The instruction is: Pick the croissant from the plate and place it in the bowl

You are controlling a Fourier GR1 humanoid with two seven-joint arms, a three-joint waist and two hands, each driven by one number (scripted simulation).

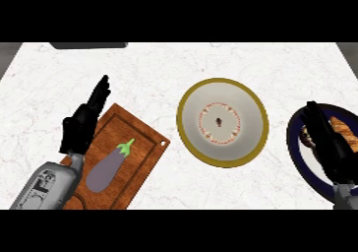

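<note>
Two hands show in the head view, and only the right hand (328, 142) is at work: it lies over the dark blue plate (302, 165) at the right edge of the frame, its black fingers (313, 114) stretched toward the upper part of the plate and lying alongside the croissant (344, 132). The croissant sits on the plate's right half, brown and striped, touching or nearly touching the hand's side; whether the thumb has come round it cannot be told, since the hand hides that side, so the fingers read as straight rather than pinching. The bowl (223, 122), gold-rimmed with a pale inside and a ring of red marks, stands in the middle of the frame on the white marble table (174, 64), just left of the plate and holding nothing. The left hand (84, 123) rests at the left of the frame, fingers straight and pressed together, over the upper edge of a wooden cutting board (142, 147) that carries an eggplant (109, 165). The step in hand looks to be still the approach: the croissant is not yet lifted. The next move calls for closing round the pastry, raising it above the plate's rim, and carrying it left over the bowl.
</note>
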